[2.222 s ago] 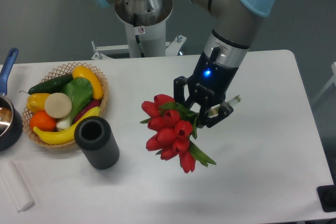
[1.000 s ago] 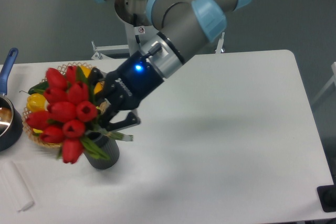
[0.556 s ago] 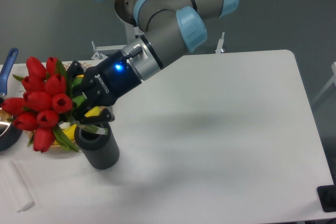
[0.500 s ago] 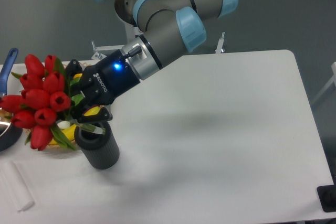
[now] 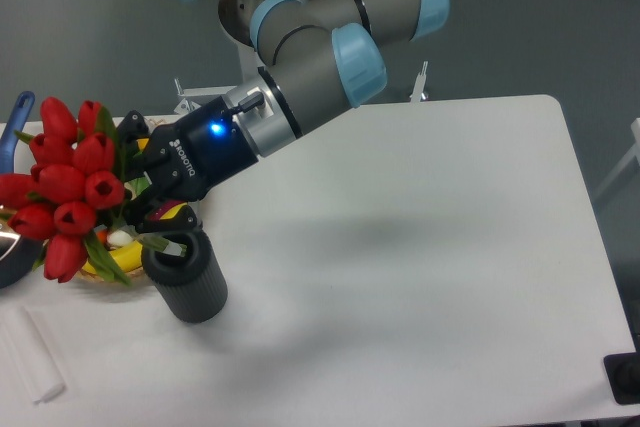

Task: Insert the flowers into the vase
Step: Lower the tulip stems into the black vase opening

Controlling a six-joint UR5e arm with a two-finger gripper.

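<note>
The claw (image 5: 150,209) is clamped on the flowers (image 5: 62,185), gripping the bunch near the stems, with the red heads fanning out toward nine o'clock of it. The pale stem ends tilt down to the mouth of the vase (image 5: 186,273), which stands on the white bench (image 5: 420,277) at about five o'clock of the claw, just below it.

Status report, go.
Tool shut on the flowers, bunch tilted left over the basket. Stem ends at the vase mouth, not yet seated. Nothing blocking the mouth.
</note>
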